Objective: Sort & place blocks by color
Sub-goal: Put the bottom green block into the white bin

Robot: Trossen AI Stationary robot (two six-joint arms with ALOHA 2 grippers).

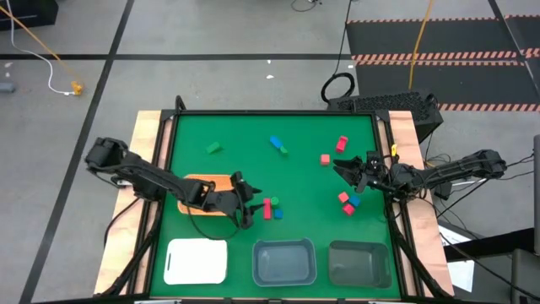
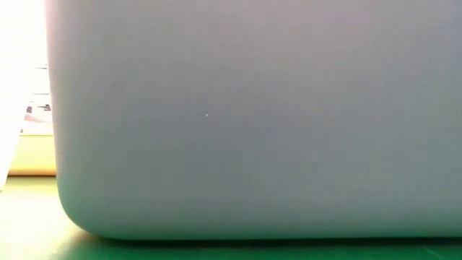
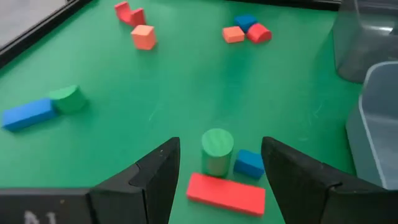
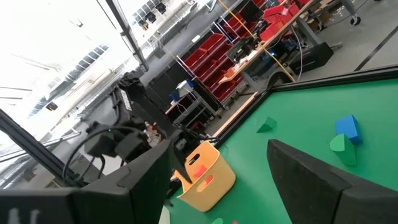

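Evidently the left gripper [image 3: 217, 180], jaws spread and empty, is still above the table, short of a green cylinder [image 3: 217, 150], seemingly light, rigid, best pinched across its round sides

The right end effector [image 4: 214, 180] shows its two dark fingers [image 4: 311, 171] apart, nothing between them. Beyond them on the green bench [image 4: 298, 118] stands an orange tray [image 4: 208, 177] (red pieces inside). Well apart from the tray lie a blue block [image 4: 347, 127] touching a green block [image 4: 340, 144], and a small green wedge [image 4: 267, 125].
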